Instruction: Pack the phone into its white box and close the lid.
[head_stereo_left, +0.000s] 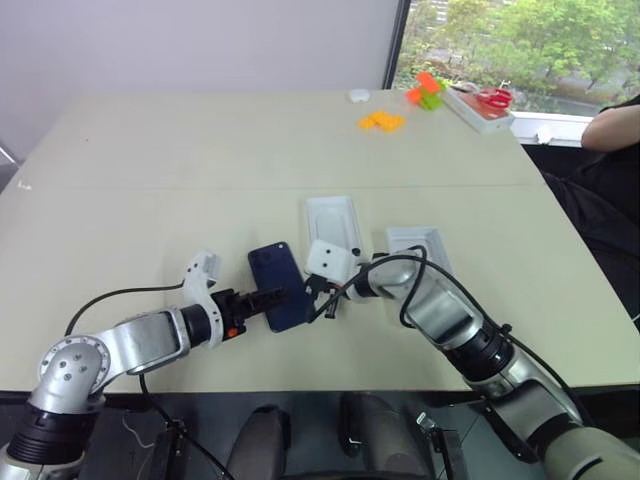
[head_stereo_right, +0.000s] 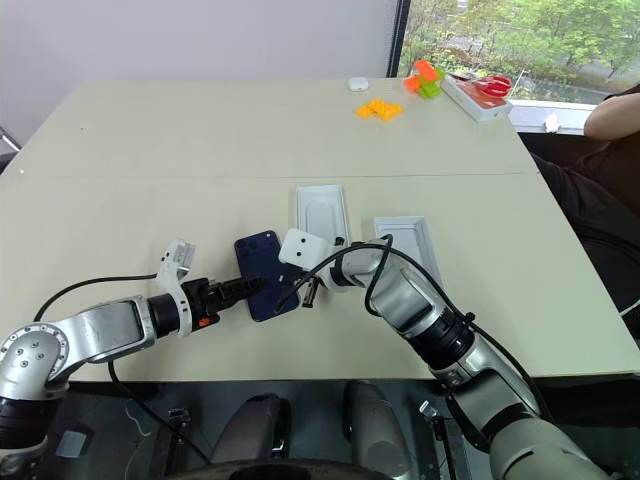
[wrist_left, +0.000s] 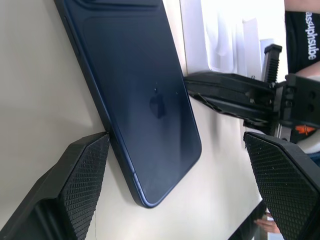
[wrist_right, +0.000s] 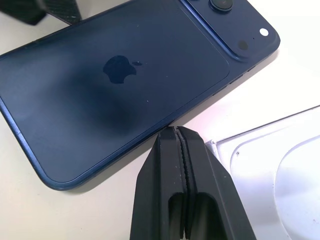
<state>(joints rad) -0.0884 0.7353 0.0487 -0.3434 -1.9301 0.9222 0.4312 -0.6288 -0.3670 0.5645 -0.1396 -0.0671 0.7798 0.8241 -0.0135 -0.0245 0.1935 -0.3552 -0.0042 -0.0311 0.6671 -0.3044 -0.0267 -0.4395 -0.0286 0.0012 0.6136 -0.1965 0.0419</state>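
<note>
While the wide-open left gripper (head_stereo_left: 268, 298) straddles the phone (head_stereo_left: 281, 285) lying flat at the insert's (head_stereo_left: 333, 222) seven o'clock, the empty, closed right gripper (head_stereo_left: 322, 297) nudging its edge could skid it away.

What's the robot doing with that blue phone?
The phone lies face down on the table, not in a box yet. The left gripper is open, one finger against the phone's long edge. The right gripper is shut, its tip at the opposite edge. Two white trays wait just beyond.
</note>
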